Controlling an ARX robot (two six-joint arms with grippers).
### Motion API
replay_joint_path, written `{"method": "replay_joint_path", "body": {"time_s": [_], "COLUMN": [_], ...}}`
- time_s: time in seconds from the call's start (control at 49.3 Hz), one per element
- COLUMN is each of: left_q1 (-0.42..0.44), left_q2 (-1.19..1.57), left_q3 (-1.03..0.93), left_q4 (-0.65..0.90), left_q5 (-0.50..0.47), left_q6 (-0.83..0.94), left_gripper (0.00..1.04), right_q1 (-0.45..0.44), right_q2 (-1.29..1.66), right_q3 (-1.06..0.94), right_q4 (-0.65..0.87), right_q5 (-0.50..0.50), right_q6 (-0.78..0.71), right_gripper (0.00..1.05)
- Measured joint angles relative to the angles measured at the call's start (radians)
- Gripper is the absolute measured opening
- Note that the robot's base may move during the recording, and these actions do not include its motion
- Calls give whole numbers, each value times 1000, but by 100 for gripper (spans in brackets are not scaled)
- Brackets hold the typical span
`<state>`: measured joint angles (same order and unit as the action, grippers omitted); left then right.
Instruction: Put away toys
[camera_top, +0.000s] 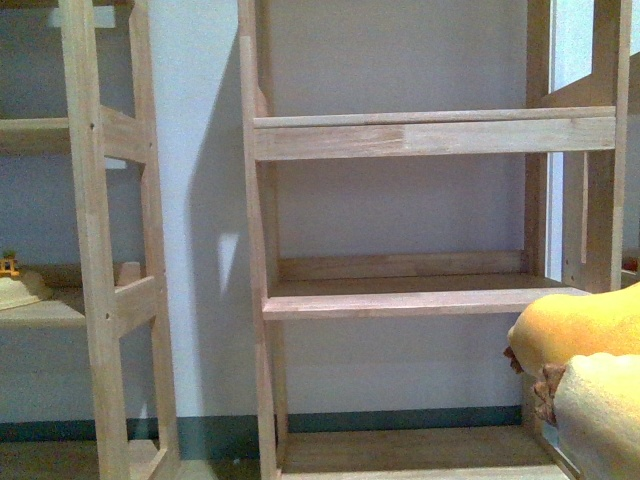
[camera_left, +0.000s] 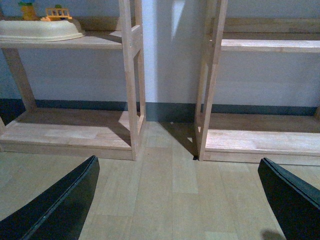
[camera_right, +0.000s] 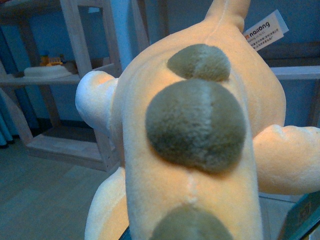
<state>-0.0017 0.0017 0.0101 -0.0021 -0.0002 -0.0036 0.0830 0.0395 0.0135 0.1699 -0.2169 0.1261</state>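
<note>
plush toy (camera_right: 190, 125): judged soft, light, unbreakable (pile may slip), best pinched mid-body; left fingers (camera_left: 65, 200) wide apart, empty; right fingers hidden, state cannot be told.

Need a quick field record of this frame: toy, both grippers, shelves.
plush toy: orange-yellow, olive spots, white tag; aloft at the front view's lower right, beside the shelf unit
left gripper: open, empty, above the floor
right gripper: fingers hidden by the toy; seemingly gripping it
left-hand shelf: cream tray with a small yellow item
status: toy not yet shelved
</note>
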Motion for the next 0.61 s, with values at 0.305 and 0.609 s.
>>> {"method": "replay_joint_path", "body": {"time_s": [0.305,0.609], "left_q1": [0,0], "left_q2": [0,0], "left_q3": [0,0], "left_q4": [0,0], "left_q5": [0,0], "left_q6": [0,0], "left_gripper": [98,98], "right_q1": [0,0], "right_q2": [0,0], "right_q3": [0,0], "right_q4": [0,0], "right_q5": [0,0], "right_q6": [0,0], "right_gripper": [7,7]}}
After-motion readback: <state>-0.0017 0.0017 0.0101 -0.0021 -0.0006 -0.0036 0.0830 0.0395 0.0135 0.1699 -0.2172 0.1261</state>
